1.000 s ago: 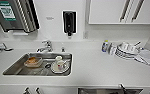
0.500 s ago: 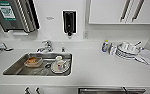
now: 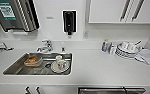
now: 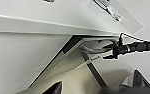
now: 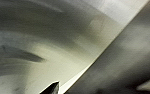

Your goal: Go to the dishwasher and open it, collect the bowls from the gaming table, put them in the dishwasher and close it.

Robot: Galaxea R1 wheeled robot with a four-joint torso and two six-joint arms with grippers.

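The dishwasher's dark top edge strip [image 3: 111,90] shows under the white counter [image 3: 103,70], at the picture's bottom right of centre. Its door looks partly open in the head view. In the left wrist view my left gripper [image 4: 96,85] hangs close to white cabinet fronts [image 4: 21,55] and a dark gap [image 4: 73,42]. Its two dark fingertips [image 4: 54,88] stand wide apart with nothing between them. The right wrist view is a blur of grey and pale surfaces with one dark fingertip [image 5: 52,88]. The bowls and the gaming table are out of view.
A steel sink [image 3: 18,67] holds an orange container [image 3: 33,60] and a plate with a cup [image 3: 59,65]. A tap [image 3: 47,46], a black soap dispenser [image 3: 69,22], a paper dispenser [image 3: 13,15], a white plates stack [image 3: 127,51] and upper cabinets [image 3: 121,11] surround it.
The camera has shifted slightly, so the dishwasher's dark top strip shows more at the lower edge. Nothing on the counter has moved.
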